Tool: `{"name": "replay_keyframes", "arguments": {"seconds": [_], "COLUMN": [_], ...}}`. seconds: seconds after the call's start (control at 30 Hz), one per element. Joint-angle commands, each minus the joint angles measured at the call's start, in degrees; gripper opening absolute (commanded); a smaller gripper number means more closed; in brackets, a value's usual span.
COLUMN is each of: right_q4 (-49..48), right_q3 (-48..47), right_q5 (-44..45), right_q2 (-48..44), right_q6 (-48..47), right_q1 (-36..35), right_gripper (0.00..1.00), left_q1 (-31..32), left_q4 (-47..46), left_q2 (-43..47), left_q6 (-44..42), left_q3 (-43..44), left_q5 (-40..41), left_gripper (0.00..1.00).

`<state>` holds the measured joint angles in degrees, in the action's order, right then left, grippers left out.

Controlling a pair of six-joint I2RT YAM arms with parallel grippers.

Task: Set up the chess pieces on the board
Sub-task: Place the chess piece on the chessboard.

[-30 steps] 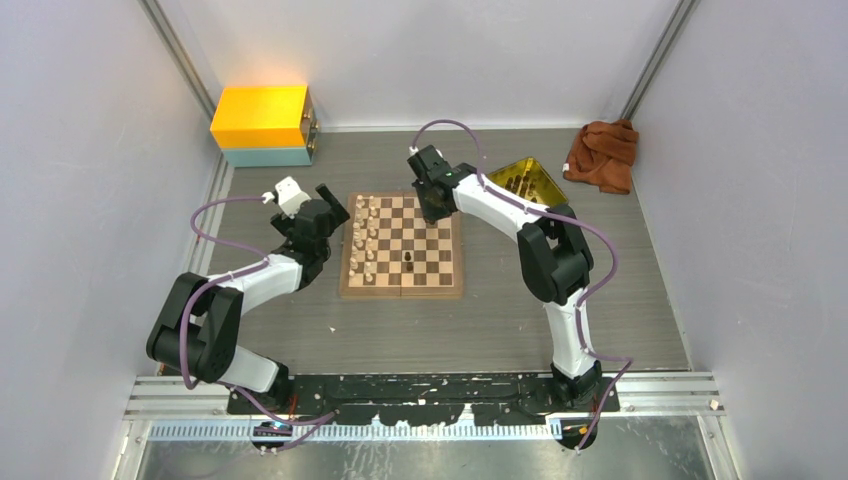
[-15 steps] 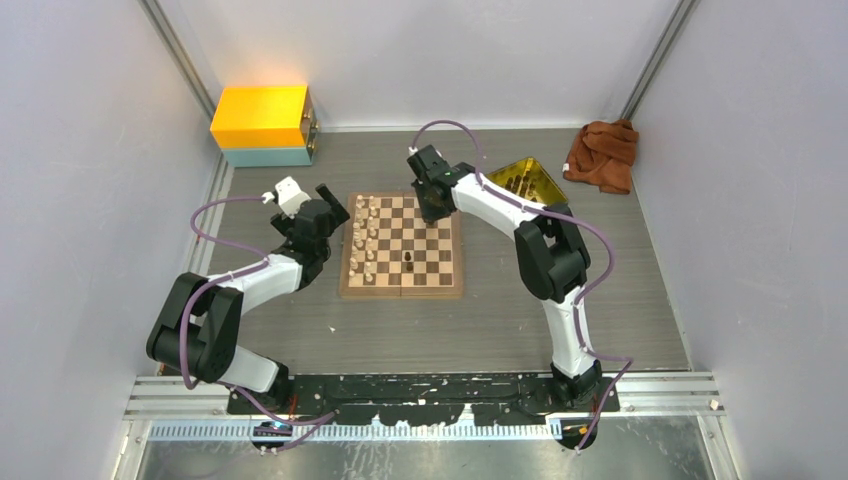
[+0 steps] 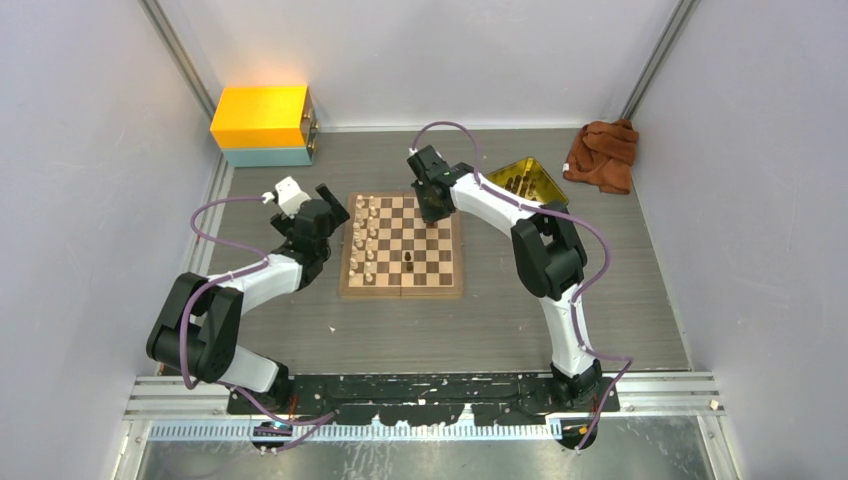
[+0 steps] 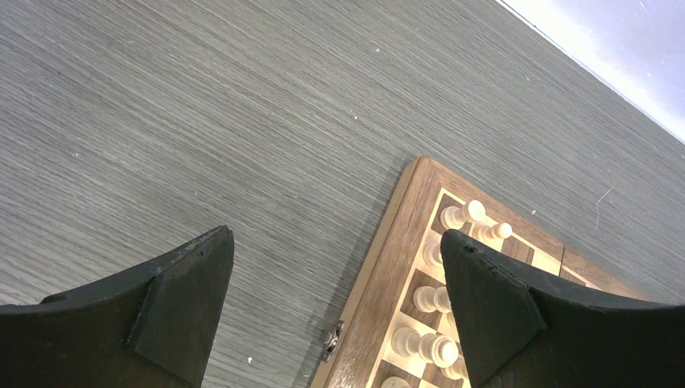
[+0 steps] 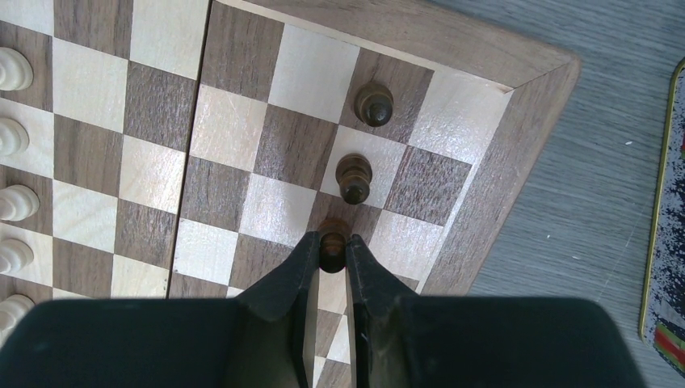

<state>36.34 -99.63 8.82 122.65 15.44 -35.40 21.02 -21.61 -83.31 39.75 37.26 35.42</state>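
Dark pawn [image 5: 332, 240] clamped in right hand [image 5: 332, 252] near board [image 5: 452, 48] corner; left hand [image 4: 335, 238] spread apart.

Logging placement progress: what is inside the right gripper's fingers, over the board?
A dark chess piece pinched between the fingers, above the board. Its base and the square beneath are covered.
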Motion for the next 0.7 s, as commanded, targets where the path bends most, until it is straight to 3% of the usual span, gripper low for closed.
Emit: {"name": "replay_keyframes", "arguments": {"seconds": [0.0, 0.3, 0.67], "right_q4": [-1.26, -1.27, -0.82], "right_q3": [-1.87, -1.91, -2.30], "right_q5": [-0.18, -0.35, 0.11], "right_q2": [0.00, -0.63, -3.60], "right_q6": [0.49, 0.27, -0.64], "right_q1": [0.29, 0.29, -0.19], "right_gripper": [0.21, 0.34, 0.35], "left_q1": [0.33, 0.30, 0.33], "left_q4": [-3.44, -3.42, -3.11], "left_q2": [0.00, 0.06, 0.23], "left_q6": [-1.21, -1.19, -1.16], "left_q3": [-0.16, -0.25, 0.07], "left_q5": [2.28, 2.29, 2.55], "left_gripper": [0.99, 0.99, 0.99]}}
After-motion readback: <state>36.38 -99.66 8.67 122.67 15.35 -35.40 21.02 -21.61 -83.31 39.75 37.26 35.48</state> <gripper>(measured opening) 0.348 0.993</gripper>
